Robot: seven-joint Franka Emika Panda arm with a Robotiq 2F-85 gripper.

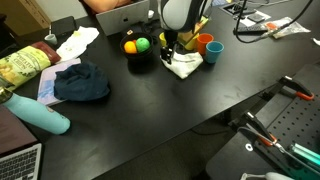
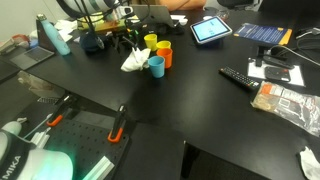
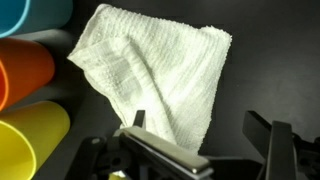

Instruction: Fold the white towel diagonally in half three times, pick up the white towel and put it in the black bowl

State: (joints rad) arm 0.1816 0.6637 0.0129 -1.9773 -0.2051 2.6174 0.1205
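The white towel [image 3: 160,75] lies crumpled on the black table, beside four cups; it also shows in both exterior views [image 1: 184,66] [image 2: 133,62]. My gripper [image 3: 200,140] hovers directly over the towel's near corner with its fingers wide apart, open; the corner lies between them. In both exterior views the gripper [image 1: 171,47] [image 2: 126,46] is just above the towel. The black bowl [image 1: 140,57] stands next to the towel and holds a yellow and a green ball.
Blue [image 3: 30,12], orange [image 3: 20,70] and yellow [image 3: 30,135] cups stand close to the towel. A dark blue cloth [image 1: 82,82], a teal bottle [image 1: 40,112] and a snack bag [image 1: 25,65] lie further off. A tablet [image 2: 210,28] and a remote [image 2: 240,77] sit elsewhere.
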